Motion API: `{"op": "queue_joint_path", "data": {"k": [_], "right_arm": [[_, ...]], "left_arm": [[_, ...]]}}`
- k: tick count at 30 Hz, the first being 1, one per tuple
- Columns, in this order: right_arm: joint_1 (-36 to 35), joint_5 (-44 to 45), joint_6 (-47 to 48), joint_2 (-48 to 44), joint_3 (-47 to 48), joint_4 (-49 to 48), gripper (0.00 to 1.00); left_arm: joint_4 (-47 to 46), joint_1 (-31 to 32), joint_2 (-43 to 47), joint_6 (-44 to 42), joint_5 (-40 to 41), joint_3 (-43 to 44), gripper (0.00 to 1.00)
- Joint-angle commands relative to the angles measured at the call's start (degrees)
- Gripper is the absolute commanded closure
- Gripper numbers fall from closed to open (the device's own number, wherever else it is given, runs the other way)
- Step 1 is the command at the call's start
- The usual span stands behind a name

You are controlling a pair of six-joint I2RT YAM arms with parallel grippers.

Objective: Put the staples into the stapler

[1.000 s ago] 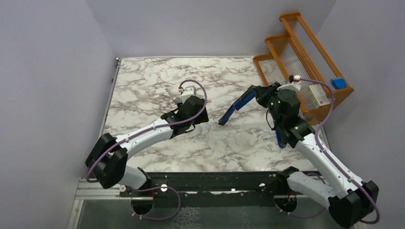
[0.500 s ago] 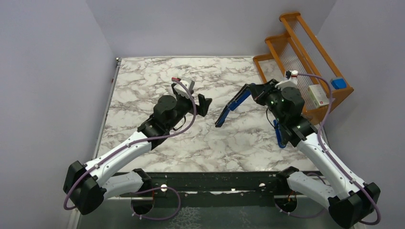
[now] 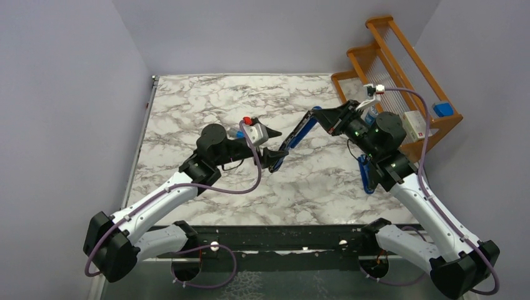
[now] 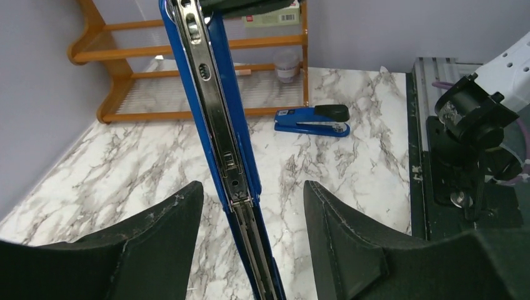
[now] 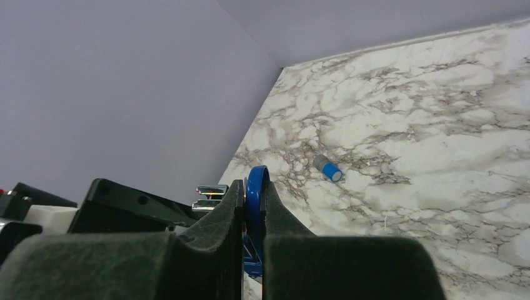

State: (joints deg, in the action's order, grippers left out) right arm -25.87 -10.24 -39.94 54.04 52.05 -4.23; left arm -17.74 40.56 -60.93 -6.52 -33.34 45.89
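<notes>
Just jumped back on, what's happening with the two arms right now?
The right tool is clamped on an opened blue stapler, holding it out above the table. The left tool is open, its fingers either side of the stapler's far end, not gripping. The staple box sits on the wooden rack.

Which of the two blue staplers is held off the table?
The opened stapler clamped by the right gripper; the closed stapler lies flat on the marble table.

Two staplers, one staple box, one rack
</notes>
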Motion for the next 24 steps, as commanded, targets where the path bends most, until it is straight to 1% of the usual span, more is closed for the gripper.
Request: {"op": "queue_joint_path", "data": {"k": [1,7,9,12,14,17,20,21,22,24], "right_arm": [[0.0,-4.5,-0.9,-0.9,0.9,-8.2,0.99],[0.0,-5.3,-1.2,-0.8,0.6,-9.5,0.99],[0.0,-5.3,-1.3,-0.8,0.4,-9.5,0.99],[0.0,-5.6,-1.7,-0.6,0.0,-9.9,0.99],[-0.1,-5.7,-1.8,-0.6,-0.1,-10.2,0.99],[0.0,-5.7,-2.1,-0.6,-0.5,-10.4,0.99],[0.0,-5.4,-2.0,-0.8,-0.8,-10.3,0.99],[0.0,-5.3,-2.0,-0.9,-0.9,-10.1,0.99],[0.0,-5.2,-1.8,-1.1,-0.8,-9.9,0.99],[0.0,-4.8,-1.6,-1.1,-1.0,-9.5,0.99]], "left_arm": [[-2.7,-0.2,-2.6,0.7,-3.6,1.1,0.38],[-5.7,-0.2,-7.2,6.9,3.7,2.2,0.38],[-6.9,-0.2,-8.1,8.9,4.6,2.6,0.39],[-8.5,-0.1,-9.2,10.8,4.9,2.9,0.43],[-9.1,-0.1,-10.1,11.9,5.0,3.3,0.50],[-9.2,-0.1,-11.3,13.1,5.0,4.1,0.58],[-9.2,-0.1,-11.7,13.5,5.1,4.1,0.62],[-9.2,-0.1,-11.7,13.6,5.3,4.0,0.65],[-9.2,-0.1,-11.6,13.6,5.4,3.9,0.69],[-9.2,-0.1,-11.6,13.6,5.9,3.9,0.82]]}}
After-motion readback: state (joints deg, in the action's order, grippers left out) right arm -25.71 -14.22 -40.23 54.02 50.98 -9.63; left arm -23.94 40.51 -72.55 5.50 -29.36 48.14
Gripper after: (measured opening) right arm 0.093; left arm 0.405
